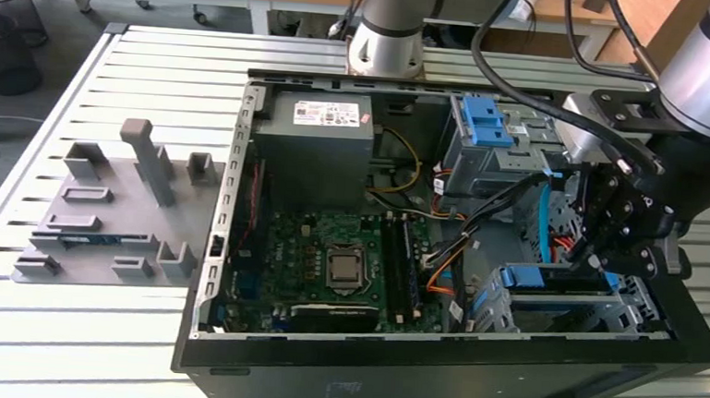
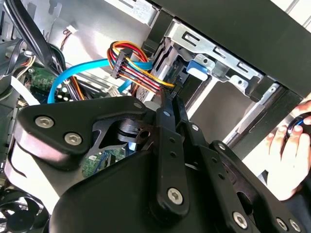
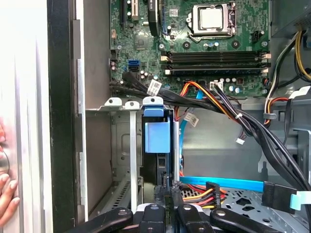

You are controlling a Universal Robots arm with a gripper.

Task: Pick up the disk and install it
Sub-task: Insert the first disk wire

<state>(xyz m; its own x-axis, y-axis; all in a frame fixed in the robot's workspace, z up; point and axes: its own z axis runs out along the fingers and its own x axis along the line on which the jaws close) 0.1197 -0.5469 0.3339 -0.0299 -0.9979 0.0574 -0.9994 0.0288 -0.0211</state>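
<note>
Closest to the viewer in the exterior view is the black near wall of an open computer case [image 1: 443,376], which lies on its side on a pale slatted worktop [image 1: 26,327]. On the far left of the worktop, right beside the case, sits a grey tray of moulded holders [image 1: 107,212]. Inside the case, toward its far left corner, is a grey boxy power supply [image 1: 313,146] with a white sticker. Nearer than that lies the green motherboard [image 1: 339,263] with its square processor socket. To the right of the power supply, a blue latch bracket [image 1: 483,124] sits on top of a grey metal drive bay at the far side. Bundles of black, orange and blue cables [image 1: 477,230] run from there toward the near right corner. In that corner stands a grey metal cage [image 1: 626,308], and the disk [image 1: 554,278] sits down inside it, its blue carrier frame showing along the top. In the first wrist view the carrier's blue tab [image 3: 158,133] stands up from the slot. The black gripper [image 1: 588,261] hangs directly over the cage, its tip at the disk's end. I cannot tell whether the fingers are pinching the disk. Beyond the case's near wall, a person's hand [image 2: 291,145] rests beside it in the second wrist view.
</note>
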